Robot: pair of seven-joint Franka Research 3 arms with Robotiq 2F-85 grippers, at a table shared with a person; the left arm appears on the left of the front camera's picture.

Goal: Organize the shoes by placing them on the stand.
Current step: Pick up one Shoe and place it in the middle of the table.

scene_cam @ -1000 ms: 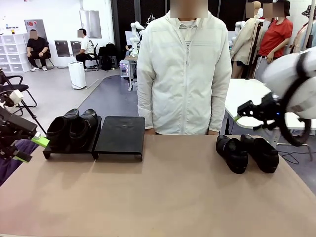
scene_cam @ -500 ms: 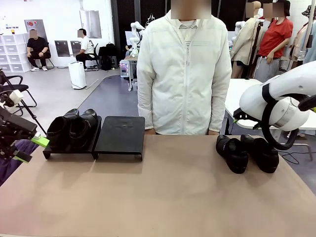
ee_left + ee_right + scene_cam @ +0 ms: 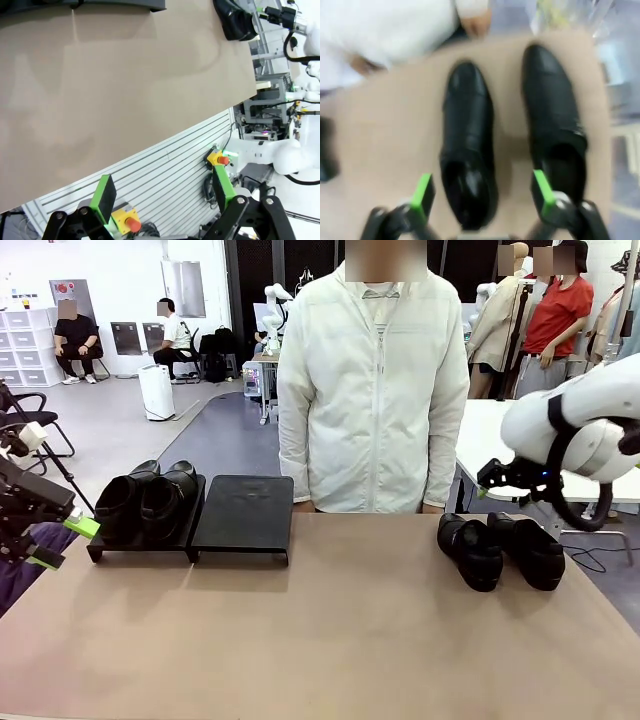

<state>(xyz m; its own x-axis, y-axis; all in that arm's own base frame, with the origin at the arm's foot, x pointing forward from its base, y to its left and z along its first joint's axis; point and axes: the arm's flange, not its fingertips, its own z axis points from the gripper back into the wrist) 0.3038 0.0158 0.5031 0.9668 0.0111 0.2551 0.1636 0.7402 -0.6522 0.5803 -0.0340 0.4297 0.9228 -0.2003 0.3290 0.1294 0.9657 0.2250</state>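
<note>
Two black glossy loafers (image 3: 500, 550) lie side by side on the tan table (image 3: 330, 640) at about 3 o'clock, soles down and well apart from the stand. The right gripper (image 3: 487, 483) hangs in the air just past them, at their 12 o'clock, touching neither. Its green-padded fingers are spread wide and hold nothing. In the blurred right wrist view, the right gripper (image 3: 482, 192) looks down on the pair. One loafer (image 3: 467, 140) lies in line with the gap between the pads and the other (image 3: 552, 125) in line with the 3 o'clock pad. Toes point to 12 o'clock, and the heel openings are nearest the fingers.

The other two loafers (image 3: 148, 502) sit together on the left panel of the low black stand (image 3: 243, 510) at 10 o'clock. The left gripper (image 3: 63, 542) hovers off the table's edge at 9 o'clock, beside the stand's left end, fingers spread and empty. A person in a white jacket (image 3: 372, 390) stands at 12 o'clock.
</note>
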